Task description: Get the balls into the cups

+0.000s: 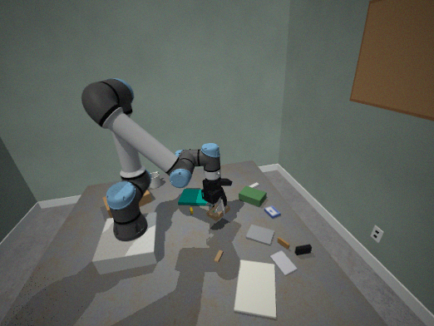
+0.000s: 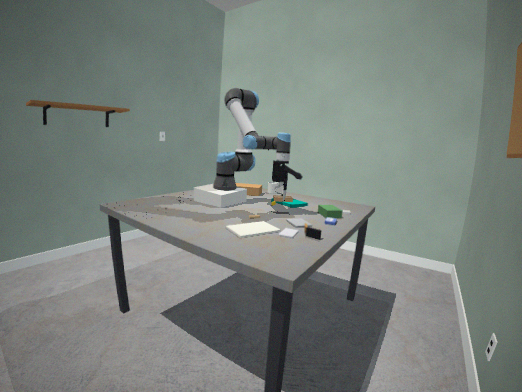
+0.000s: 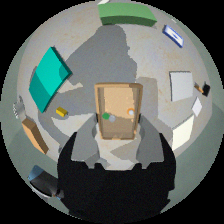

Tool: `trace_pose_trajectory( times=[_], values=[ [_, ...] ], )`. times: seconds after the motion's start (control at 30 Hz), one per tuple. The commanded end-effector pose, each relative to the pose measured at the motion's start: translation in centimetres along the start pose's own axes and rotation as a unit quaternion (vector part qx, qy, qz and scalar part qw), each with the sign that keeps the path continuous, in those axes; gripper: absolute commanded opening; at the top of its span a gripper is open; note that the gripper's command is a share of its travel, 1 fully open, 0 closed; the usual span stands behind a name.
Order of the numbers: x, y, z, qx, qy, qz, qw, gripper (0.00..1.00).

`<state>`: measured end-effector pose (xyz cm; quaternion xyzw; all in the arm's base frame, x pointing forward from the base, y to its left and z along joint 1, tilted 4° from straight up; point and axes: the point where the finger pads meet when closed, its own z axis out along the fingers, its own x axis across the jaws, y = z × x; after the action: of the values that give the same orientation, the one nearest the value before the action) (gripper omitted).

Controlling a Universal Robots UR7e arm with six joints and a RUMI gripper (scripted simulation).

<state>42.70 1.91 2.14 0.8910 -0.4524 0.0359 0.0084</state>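
Note:
The covered wooden puzzle [image 3: 118, 111] is a tan tray with a clear lid. It is held a little above the table and tilted in the top view [image 1: 218, 212], and it also shows in the exterior view [image 2: 282, 198]. My gripper [image 3: 118, 113] is shut on its near end, one finger on each side. In the wrist view the green cup [image 3: 106, 116] sits at the left of the tray and the orange cup [image 3: 131, 112] at the right. A pale ball [image 3: 114, 119] lies just beside the green cup. I cannot tell whether a ball sits in the orange cup.
A teal block [image 1: 192, 196] lies just behind the puzzle and a green block [image 1: 252, 195] to its right. A small yellow piece [image 1: 191, 210], a blue card [image 1: 272, 211], a grey tile [image 1: 259, 234], a black block [image 1: 303, 249] and a white slab [image 1: 255, 288] lie around it.

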Motion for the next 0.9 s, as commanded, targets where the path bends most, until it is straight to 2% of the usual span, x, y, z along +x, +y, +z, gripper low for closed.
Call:
trace_pose_trajectory(
  times=[0.0, 0.33, 0.43, 0.53, 0.87],
  values=[
    [0.03, -0.03, -0.04, -0.002, 0.001, 0.000, 1.000, 0.43],
    [0.04, -0.03, -0.04, 0.001, -0.002, 0.000, 1.000, 0.43],
    [0.09, -0.02, -0.04, 0.002, -0.019, 0.000, 1.000, 0.43],
    [0.06, -0.03, -0.04, 0.001, -0.009, 0.000, 1.000, 0.43],
    [0.04, -0.03, -0.04, 0.001, -0.003, 0.000, 1.000, 0.43]
  ],
)
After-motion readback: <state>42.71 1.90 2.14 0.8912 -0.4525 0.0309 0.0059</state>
